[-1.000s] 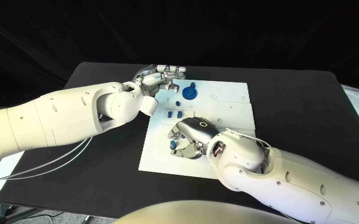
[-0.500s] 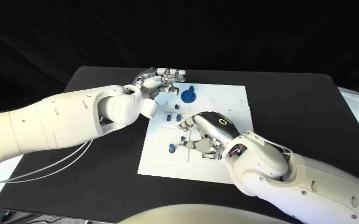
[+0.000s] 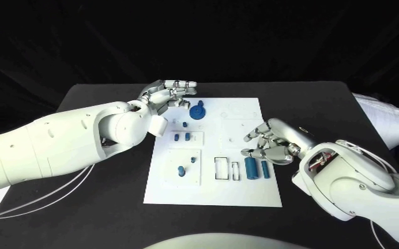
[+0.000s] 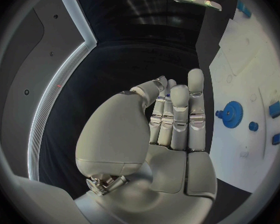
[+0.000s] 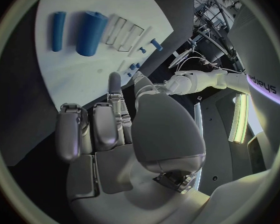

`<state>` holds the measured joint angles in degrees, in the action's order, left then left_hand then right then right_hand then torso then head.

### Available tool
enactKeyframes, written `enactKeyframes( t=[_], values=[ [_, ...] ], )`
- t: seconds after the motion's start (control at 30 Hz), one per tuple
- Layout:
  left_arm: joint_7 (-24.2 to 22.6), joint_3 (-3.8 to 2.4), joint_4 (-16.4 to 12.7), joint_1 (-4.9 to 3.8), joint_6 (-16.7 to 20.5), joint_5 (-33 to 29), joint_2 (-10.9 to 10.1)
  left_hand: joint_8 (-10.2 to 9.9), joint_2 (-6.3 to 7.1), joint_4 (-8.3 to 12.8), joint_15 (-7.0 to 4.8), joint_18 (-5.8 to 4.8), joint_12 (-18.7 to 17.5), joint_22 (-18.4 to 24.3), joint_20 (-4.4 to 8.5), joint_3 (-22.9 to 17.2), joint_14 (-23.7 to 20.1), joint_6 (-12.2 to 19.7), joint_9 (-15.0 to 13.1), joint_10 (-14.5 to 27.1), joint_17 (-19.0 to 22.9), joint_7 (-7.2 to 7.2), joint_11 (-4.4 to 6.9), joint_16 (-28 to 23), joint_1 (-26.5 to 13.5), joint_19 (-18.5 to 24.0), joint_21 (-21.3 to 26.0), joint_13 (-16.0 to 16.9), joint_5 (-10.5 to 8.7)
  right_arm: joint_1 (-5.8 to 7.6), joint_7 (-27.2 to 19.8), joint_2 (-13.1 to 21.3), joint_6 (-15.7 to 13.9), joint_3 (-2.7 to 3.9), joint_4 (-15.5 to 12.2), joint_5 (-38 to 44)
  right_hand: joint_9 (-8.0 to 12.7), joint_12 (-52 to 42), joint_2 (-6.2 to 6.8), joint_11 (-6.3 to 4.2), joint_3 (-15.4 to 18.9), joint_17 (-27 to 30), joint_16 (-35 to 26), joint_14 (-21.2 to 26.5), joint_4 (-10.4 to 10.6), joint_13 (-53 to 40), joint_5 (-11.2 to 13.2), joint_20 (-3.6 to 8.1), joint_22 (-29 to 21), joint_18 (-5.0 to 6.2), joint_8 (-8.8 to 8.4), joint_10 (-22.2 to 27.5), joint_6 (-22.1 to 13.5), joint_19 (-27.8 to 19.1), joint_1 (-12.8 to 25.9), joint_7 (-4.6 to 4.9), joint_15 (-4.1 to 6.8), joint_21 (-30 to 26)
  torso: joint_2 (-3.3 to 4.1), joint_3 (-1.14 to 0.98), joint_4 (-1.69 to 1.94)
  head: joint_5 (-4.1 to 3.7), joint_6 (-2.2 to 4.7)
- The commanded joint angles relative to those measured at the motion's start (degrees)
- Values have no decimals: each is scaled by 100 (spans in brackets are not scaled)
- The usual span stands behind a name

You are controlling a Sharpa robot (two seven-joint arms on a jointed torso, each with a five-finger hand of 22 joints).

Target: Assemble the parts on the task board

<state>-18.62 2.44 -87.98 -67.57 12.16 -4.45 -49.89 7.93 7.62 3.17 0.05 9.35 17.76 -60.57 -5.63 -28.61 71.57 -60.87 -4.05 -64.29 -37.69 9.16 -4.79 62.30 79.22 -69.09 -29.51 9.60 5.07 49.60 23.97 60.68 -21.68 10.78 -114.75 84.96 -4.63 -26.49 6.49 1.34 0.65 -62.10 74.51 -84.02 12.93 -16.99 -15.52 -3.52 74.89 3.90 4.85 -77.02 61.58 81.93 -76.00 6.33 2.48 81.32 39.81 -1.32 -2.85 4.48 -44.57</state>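
Mostly white task board (image 3: 241, 188), scattered blue parts (image 3: 249, 170)

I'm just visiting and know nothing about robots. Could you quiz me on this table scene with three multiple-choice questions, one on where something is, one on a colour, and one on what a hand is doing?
1. Where does the gear-shaped part lie on the task board?
A. near the far edge, by the left hand
B. at the near edge
C. off the board

2. What colour are the two long cylinders?
A. red
B. blue
C. green

3. What is the right hand holding?
A. a cylinder
B. the gear
C. nothing

Answers:
1 A: the gear-shaped part sits on the task board by the left hand.
2 B: the cylinders are blue.
3 C: the right hand hovers beside them, fingers apart.
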Motion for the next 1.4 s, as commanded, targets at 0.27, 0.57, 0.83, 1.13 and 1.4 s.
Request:
enactKeyframes(
  t=[0.27,0.57,0.83,1.13,1.4],
  values=[
    [-126,-1,-32,55,2,-55,15,34,-21,10,15,109,39,10,-30,37,-32,33,4,16,17,13,-7,19,-46,-4,20,1,21,-173,872,407,701,3,-72,46,-215,-2245,-238,-24,514,-629,433,-267,346,-2755,-99,15,523,-134,291,373,96,144,-88,-51,47,259,9,2,-76,-41,61],
    [-107,-1,-43,71,-32,-92,24,34,-21,10,15,109,39,10,-30,37,-32,33,4,16,17,13,-7,19,-46,-4,20,1,21,-269,954,253,782,-9,50,375,-316,-2906,-366,-9,717,-1051,670,-321,361,-3618,-101,-5,647,-161,356,265,25,209,32,-41,29,338,5,2,-50,-58,43],
    [-74,-2,-41,84,-79,-156,21,36,-22,11,14,109,42,11,-30,39,-33,33,4,18,20,11,-6,19,-45,-4,22,1,21,-359,976,3,731,-14,151,443,-355,-3006,-408,-3,796,-1098,697,-321,370,-3781,-105,-13,660,-163,382,272,0,211,98,-38,22,345,-1,6,-44,-75,-3],
    [-54,-2,-48,90,-95,-176,17,36,-22,11,14,109,42,11,-30,39,-33,33,4,18,20,11,-6,19,-45,-4,22,1,21,-372,1030,-159,856,-17,308,519,-425,-3298,-497,-5,903,-1056,673,-302,373,-4154,-231,-18,640,-156,436,184,-16,185,206,-44,21,331,-14,16,-15,-82,-33],
    [-38,-2,-58,91,-97,-178,2,37,-23,11,14,110,46,13,-30,41,-39,35,4,22,32,11,-6,14,-46,-5,25,1,22,-387,1056,-382,1126,-34,501,613,-456,-3330,-532,-4,952,-1040,661,-295,371,-4215,-199,-20,624,-151,456,193,-25,170,255,-45,19,320,-19,18,-6,-64,-51]
  ],
)
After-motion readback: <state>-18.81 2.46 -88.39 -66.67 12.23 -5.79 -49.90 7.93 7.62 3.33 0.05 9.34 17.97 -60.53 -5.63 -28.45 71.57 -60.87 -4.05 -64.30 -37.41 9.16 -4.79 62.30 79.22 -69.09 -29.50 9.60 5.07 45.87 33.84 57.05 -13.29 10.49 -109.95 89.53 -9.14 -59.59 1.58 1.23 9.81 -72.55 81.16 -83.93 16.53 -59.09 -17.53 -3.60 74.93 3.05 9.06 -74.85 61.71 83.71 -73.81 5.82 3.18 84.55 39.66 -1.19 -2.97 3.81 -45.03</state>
